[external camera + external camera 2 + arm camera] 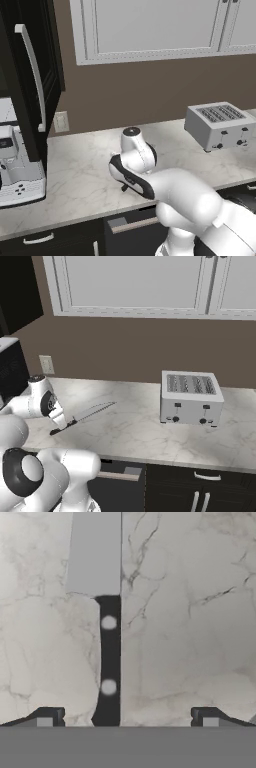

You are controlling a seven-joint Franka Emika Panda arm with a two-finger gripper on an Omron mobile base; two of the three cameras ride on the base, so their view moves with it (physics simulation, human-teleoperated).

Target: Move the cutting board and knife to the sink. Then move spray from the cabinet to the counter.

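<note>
Silvery-bladed knife [85,415] flat on the marble counter [135,431], black handle toward the front edge, tip pointing toward the back wall. Seen from the hand camera, handle [108,662] running up between the two fingertips [47,718], nearer the left one, touching neither. Gripper [127,719] spread wide above it, holding nothing. Farther right on the counter, well apart from the knife, a silver toaster [191,398]. Off to the left, a white coffee machine [15,167].
</note>
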